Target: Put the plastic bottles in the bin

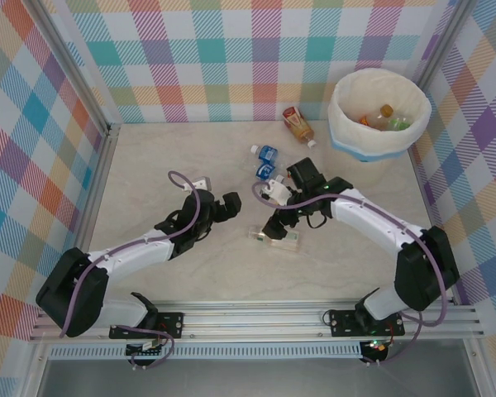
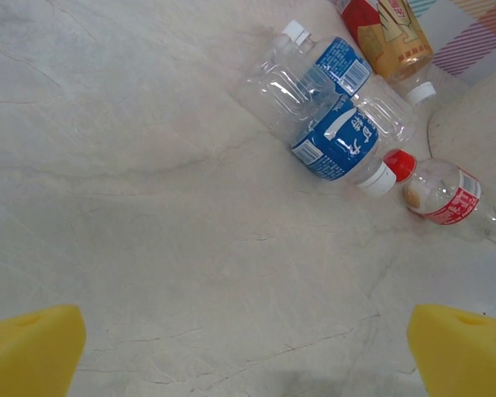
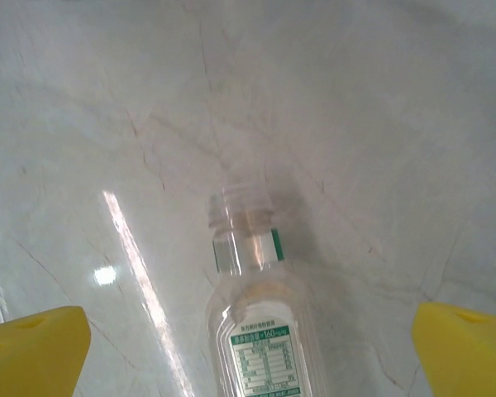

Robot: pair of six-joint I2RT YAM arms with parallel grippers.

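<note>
A clear plastic bottle with a green label (image 3: 260, 331) lies on the table between my right gripper's (image 3: 248, 351) yellow pads (image 3: 33, 347), untouched, with the jaws wide open. From above this bottle (image 1: 274, 237) lies just below the right gripper (image 1: 283, 222). My left gripper (image 1: 227, 205) hovers open over bare table, and its pads (image 2: 29, 347) hold nothing. Ahead of it lie two blue-labelled bottles (image 2: 339, 141), a red-capped bottle (image 2: 442, 190) and a brown one (image 2: 388, 33). The cream bin (image 1: 341, 124) stands at the far right with several bottles inside.
Checked walls enclose the table on three sides, with a metal post (image 1: 107, 132) at the far left corner. The brown bottle (image 1: 298, 124) lies just left of the bin. The blue-labelled bottles (image 1: 266, 161) sit in the middle, beyond both grippers.
</note>
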